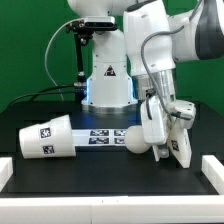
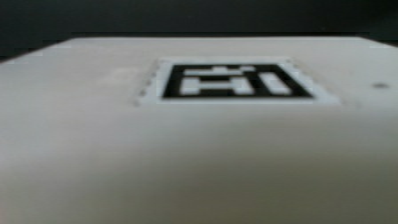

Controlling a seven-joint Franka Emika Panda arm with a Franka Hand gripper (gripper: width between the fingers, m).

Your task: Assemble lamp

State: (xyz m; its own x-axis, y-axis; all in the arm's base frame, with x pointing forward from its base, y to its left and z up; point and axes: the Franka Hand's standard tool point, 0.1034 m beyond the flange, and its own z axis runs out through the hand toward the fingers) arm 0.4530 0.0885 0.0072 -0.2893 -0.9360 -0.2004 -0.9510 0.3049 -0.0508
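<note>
Judging by the layout, the boxy base (image 1: 181, 150) is being handled first. The arm reaches steeply down at the exterior view's right, pincer (image 1: 161, 140) against the tilted base; its opening cannot be told. The bulb (image 1: 133, 140) lies just beside it on the bench (image 1: 100, 175), the shade (image 1: 45, 138) well apart. Next, the base needs to be seated squarely.

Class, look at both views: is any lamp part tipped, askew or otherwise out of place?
The shade lies on its side at the exterior view's left, not upright. The base, beside the gripper at that view's right, looks tilted rather than lying flat. The bulb rests beside the marker board. Nothing looks broken.
</note>
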